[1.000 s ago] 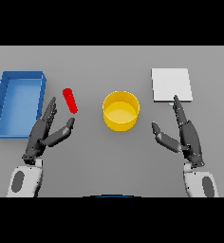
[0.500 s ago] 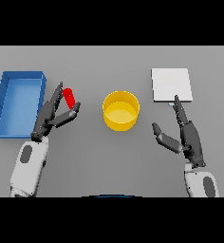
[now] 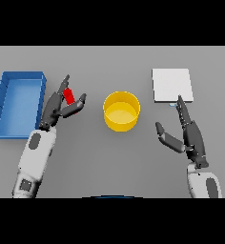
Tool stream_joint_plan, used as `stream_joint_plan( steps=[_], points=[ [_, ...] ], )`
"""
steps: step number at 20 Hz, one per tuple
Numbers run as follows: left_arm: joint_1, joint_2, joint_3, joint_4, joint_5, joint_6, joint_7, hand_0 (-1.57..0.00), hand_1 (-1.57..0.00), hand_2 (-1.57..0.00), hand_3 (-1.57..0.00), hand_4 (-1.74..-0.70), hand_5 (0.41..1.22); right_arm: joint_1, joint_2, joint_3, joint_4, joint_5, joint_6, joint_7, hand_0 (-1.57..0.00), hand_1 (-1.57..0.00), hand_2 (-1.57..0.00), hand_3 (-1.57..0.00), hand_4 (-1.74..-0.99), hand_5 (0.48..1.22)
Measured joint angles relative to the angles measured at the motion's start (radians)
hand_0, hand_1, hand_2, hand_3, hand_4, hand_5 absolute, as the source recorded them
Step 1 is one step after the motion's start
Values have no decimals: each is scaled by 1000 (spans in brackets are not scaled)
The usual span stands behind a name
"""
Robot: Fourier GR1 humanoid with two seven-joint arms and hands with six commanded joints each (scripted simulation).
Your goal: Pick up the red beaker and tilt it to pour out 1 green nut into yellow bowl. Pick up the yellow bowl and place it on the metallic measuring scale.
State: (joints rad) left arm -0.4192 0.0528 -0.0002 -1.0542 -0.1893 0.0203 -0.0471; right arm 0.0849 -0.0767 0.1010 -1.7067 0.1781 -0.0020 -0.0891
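Note:
The red beaker (image 3: pixel 69 96) stands left of centre, between the fingers and thumb of my left hand (image 3: pixel 57 106), which is open around it; the fingers rise behind it and the thumb reaches in front on its right. The yellow bowl (image 3: pixel 121 111) sits at the table's middle, apart from both hands. The metallic measuring scale (image 3: pixel 171 85) is a pale square pad at the back right. My right hand (image 3: pixel 189 135) hovers open just in front of the scale, fingers pointing toward its near edge. No green nut is visible.
A blue tray (image 3: pixel 5 102) with raised walls lies at the far left, close beside my left arm.
My left hand has moved forward and up to the red beaker, its fingers now on either side of it. The right hand has stayed in place.

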Motion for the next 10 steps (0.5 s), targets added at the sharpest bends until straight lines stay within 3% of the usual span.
stream_joint_plan(
  steps=[5, 7, 9, 10],
  points=[
    [-55, -28, 66, 126, 55, 6, -125, -4, -7, -54, -37, -1328, 738, 8, 2, 0, -15, -8, 2, 10, 1, 1, 1, 1, -1244, 644],
    [-72, -46, 78, 154, 64, 15, -153, -207, -230, -287, -254, -1401, 787, 10, -2, -4, 0, -7, 3, 17, 1, 1, 1, 1, -1240, 645],
    [-84, -52, 91, 179, 59, 47, -173, -551, -588, -662, -728, -1471, 943, 8, -1, -5, -1, -2, -3, 3, 1, 1, 1, 1, -1237, 648],
    [-84, -60, 88, 176, 47, 76, -165, -755, -783, -844, -884, -1519, 999, 23, -7, -6, -10, -10, 6, -10, 1, 1, 1, 1, -1239, 648]
  ],
)
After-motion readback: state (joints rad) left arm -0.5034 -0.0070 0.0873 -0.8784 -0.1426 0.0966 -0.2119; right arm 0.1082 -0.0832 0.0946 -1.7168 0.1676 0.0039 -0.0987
